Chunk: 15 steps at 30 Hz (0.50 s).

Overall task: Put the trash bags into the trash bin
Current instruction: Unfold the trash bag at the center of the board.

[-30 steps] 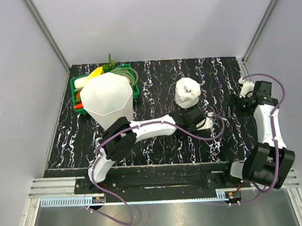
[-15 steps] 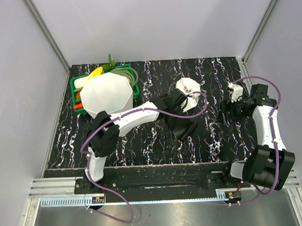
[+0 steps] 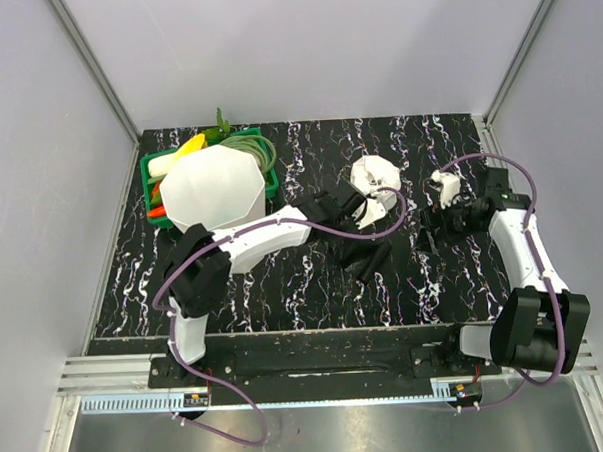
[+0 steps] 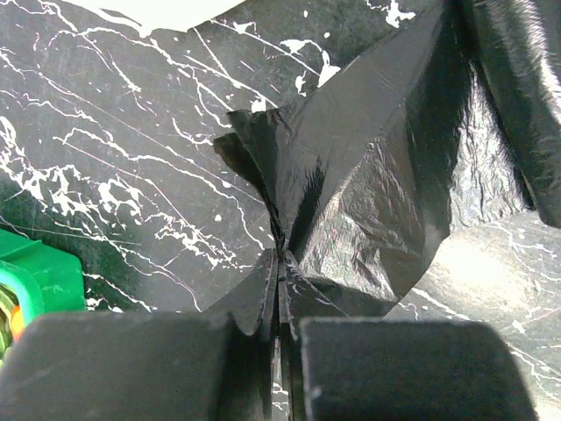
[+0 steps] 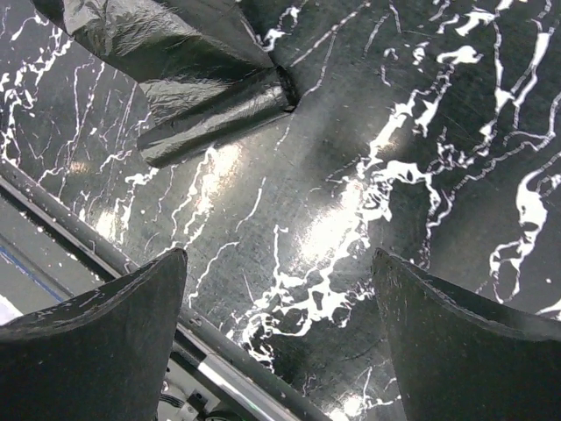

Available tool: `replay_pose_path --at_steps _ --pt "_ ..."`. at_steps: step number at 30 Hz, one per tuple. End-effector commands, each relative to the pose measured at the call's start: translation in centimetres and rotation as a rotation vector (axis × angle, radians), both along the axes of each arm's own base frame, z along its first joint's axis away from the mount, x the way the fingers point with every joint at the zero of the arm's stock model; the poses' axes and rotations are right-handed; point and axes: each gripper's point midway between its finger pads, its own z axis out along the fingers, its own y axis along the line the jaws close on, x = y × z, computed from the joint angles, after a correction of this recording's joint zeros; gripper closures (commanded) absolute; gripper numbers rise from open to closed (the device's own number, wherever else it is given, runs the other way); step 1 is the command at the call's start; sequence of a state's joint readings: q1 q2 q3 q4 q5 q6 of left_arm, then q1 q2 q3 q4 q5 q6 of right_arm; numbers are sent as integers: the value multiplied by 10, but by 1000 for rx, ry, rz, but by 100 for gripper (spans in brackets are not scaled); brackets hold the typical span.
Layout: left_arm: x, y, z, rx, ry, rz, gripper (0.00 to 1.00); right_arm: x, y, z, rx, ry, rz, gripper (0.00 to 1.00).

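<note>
Left gripper (image 4: 280,294) pinched shut on a fold of the trash bag (image 4: 386,175), black film fanning out ahead of my fingers over the table (image 4: 131,158). Right gripper (image 5: 280,307) spread wide, holding nothing; a bag end lies ahead, apart. Trash bin (image 3: 215,185) well apart, back beside my left forearm.
</note>
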<state>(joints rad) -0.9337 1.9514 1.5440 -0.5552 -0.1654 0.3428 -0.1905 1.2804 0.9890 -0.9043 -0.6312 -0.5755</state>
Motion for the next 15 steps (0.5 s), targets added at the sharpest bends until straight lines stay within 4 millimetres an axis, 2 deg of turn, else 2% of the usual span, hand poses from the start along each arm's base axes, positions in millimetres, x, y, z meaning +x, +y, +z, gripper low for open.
replay_pose_path --at_steps 1,9,13,15 --pt "-3 1 35 -88 -34 -2 100 12 18 2 19 -31 18 9" --pt "-3 11 37 -98 -35 3 100 24 40 3 46 -84 20 9" --pt "-4 12 36 -104 -28 9 100 31 49 -18 4 -19 -4 10" --pt "-5 13 36 -106 -28 10 100 37 47 -31 -35 40 -50 11"
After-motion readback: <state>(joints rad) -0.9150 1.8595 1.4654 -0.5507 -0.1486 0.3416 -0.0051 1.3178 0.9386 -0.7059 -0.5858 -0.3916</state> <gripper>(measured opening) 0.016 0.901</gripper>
